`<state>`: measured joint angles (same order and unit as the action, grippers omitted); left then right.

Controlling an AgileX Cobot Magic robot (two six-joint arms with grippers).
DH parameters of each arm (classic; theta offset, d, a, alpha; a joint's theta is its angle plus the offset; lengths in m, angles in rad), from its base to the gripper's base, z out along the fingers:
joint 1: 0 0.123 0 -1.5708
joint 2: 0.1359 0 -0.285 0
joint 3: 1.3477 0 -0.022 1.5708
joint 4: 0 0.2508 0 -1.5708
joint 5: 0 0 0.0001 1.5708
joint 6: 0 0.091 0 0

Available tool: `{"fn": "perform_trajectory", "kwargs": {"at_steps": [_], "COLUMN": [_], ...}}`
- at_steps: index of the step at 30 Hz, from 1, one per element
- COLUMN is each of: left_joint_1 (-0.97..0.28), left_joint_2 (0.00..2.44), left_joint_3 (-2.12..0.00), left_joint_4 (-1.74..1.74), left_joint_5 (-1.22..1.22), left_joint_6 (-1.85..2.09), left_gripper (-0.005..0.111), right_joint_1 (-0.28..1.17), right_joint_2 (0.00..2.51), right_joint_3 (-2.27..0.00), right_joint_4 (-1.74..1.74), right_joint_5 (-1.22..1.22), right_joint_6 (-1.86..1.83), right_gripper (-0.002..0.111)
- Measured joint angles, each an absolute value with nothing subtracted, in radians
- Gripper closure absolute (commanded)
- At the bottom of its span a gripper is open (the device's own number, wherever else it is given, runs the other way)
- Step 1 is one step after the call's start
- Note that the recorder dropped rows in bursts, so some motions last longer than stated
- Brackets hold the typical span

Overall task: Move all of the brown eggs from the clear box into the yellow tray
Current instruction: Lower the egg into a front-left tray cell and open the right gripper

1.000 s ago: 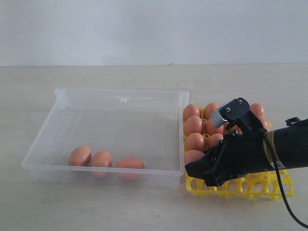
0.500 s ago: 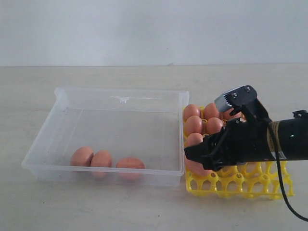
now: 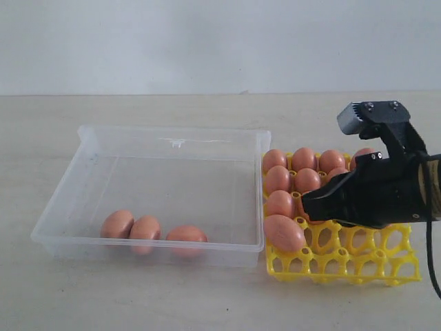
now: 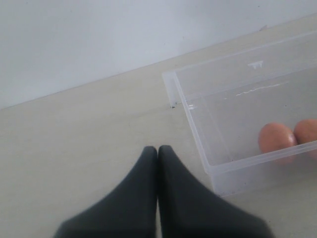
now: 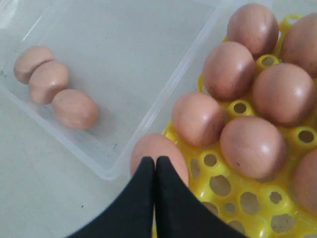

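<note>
Three brown eggs (image 3: 145,227) lie in a row at the near side of the clear box (image 3: 172,131). The yellow tray (image 3: 344,265) stands right of the box with several eggs in its far and left cups. One egg (image 3: 284,232) rests in its near-left cup. My right gripper (image 3: 308,205) is shut and empty, hovering just right of that egg. In the right wrist view its tips (image 5: 154,159) hang over the same egg (image 5: 163,146), beside the tray (image 5: 235,176). My left gripper (image 4: 157,148) is shut over bare table near a box corner (image 4: 257,161); it is out of the exterior view.
The box and tray sit side by side on a pale wooden table (image 3: 138,296), with a plain wall behind. The tray's near and right cups (image 3: 372,258) are open. Bare tabletop lies in front of and left of the box.
My right gripper has lifted and drawn back to the right, uncovering an egg that now sits in the tray's near-left cup. The three eggs in the box have not moved.
</note>
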<state>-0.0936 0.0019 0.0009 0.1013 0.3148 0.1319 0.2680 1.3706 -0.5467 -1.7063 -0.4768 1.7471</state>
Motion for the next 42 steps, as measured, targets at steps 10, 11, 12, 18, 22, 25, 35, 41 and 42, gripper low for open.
{"fn": "perform_trajectory", "kwargs": {"at_steps": [10, 11, 12, 18, 22, 25, 35, 41, 42], "left_joint_1": [-0.094, -0.094, -0.094, -0.094, -0.094, -0.094, -0.094, -0.094, -0.094], "left_joint_2": [0.002, 0.002, 0.002, 0.002, 0.002, 0.002, 0.002, 0.002, 0.002], "left_joint_3": [0.001, 0.001, 0.001, 0.001, 0.001, 0.001, 0.001, 0.001, 0.001], "left_joint_4": [0.101, 0.101, 0.101, 0.101, 0.101, 0.101, 0.101, 0.101, 0.101], "left_joint_5": [0.315, 0.315, 0.315, 0.315, 0.315, 0.315, 0.315, 0.315, 0.315], "left_joint_6": [0.132, 0.132, 0.132, 0.132, 0.132, 0.132, 0.132, 0.132, 0.132], "left_gripper": [0.111, 0.111, 0.111, 0.111, 0.111, 0.111, 0.111, 0.111, 0.111], "right_joint_1": [0.278, 0.278, 0.278, 0.278, 0.278, 0.278, 0.278, 0.278, 0.278], "right_joint_2": [1.531, 1.539, 1.544, 1.546, 1.549, 1.549, 1.549, 1.549, 1.549], "right_joint_3": [-0.547, -0.547, -0.547, -0.547, -0.547, -0.547, -0.547, -0.547, -0.547], "right_joint_4": [-1.740, -1.739, -1.740, -1.742, -1.742, -1.742, -1.742, -1.742, -1.742], "right_joint_5": [-0.517, -0.513, -0.502, -0.455, -0.447, -0.447, -0.392, -0.410, -0.424], "right_joint_6": [1.805, 1.807, 1.807, 1.807, 1.807, 1.807, 1.807, 1.807, 1.805], "right_gripper": [0.109, 0.109, 0.109, 0.109, 0.109, 0.109, 0.109, 0.109, 0.109]}}
